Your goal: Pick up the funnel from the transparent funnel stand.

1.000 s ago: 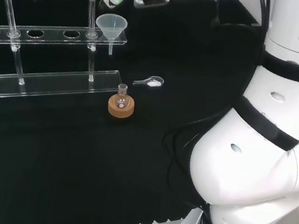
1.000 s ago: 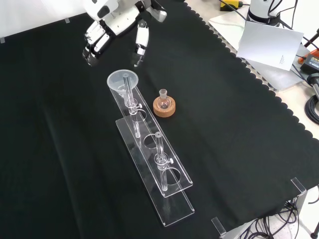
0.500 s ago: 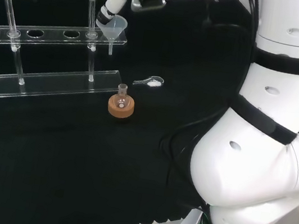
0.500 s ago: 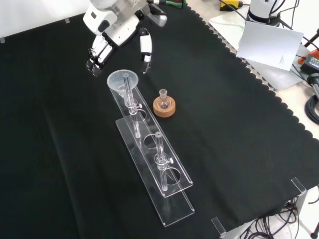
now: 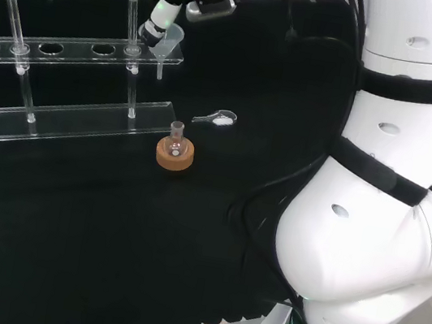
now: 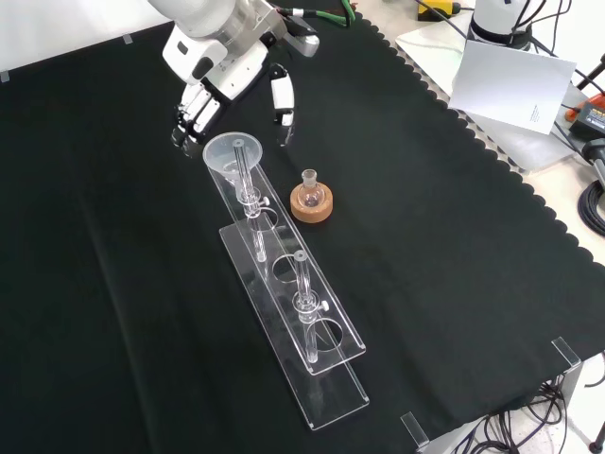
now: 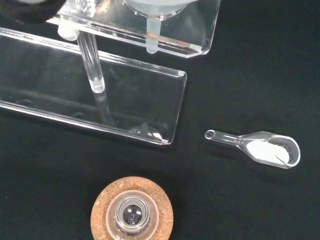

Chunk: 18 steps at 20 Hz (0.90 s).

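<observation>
Hand (image 6: 222,71) open, fingers spread just beyond the funnel (image 6: 231,153) seated in the end hole of the transparent funnel stand (image 6: 301,326), at twelve o'clock of it in the front view.

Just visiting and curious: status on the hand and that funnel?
Hand open, fingers either side of funnel. Funnel seated in clear stand. Nothing in the way.

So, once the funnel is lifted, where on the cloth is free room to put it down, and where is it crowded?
In the front view, bare black cloth lies right of the cork ring with its small flask, and also left of the funnel stand. It is crowded around the funnel, where the robot hand hovers, and near the spoon of white powder beside the stand.
</observation>
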Available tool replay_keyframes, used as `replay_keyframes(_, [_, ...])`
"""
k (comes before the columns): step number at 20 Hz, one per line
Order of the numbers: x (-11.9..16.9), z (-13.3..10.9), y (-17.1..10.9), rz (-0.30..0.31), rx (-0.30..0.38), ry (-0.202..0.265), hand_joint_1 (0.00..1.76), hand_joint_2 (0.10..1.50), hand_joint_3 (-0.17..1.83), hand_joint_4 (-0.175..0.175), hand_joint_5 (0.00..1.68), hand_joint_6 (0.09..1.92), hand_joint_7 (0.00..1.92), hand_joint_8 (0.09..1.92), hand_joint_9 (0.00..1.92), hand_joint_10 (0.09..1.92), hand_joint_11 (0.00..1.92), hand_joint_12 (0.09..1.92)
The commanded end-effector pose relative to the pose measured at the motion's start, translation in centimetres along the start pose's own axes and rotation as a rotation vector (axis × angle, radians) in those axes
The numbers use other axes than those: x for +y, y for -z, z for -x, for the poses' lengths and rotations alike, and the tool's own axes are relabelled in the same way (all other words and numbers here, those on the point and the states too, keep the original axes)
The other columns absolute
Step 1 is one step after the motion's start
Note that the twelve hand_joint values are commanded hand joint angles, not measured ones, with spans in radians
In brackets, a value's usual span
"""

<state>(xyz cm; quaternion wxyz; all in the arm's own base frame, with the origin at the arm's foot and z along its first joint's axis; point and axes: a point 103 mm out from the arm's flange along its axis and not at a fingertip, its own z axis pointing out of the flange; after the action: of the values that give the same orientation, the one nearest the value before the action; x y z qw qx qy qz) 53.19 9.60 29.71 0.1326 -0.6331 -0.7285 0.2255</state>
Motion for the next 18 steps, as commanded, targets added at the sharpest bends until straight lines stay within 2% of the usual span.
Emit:
replay_keyframes(1, [0.1, -0.4, -0.6, -0.007, -0.014, 0.006, 0.7, 0.64, 0.36, 0.039, 0.06, 0.09, 0.0, 0.25, 0.07, 0.93, 0.4, 1.48])
replay_keyframes(9, [1.0, -0.6, -1.1, -0.011, -0.033, 0.008, 0.71, 0.61, 0.4, 0.047, 0.07, 0.09, 0.0, 0.3, 0.1, 0.94, 0.4, 1.48])
replay_keyframes(18, [2.0, -0.8, -2.0, -0.048, -0.047, 0.015, 0.74, 0.59, 0.43, 0.053, 0.08, 0.09, 0.0, 0.33, 0.12, 0.93, 0.39, 1.47])
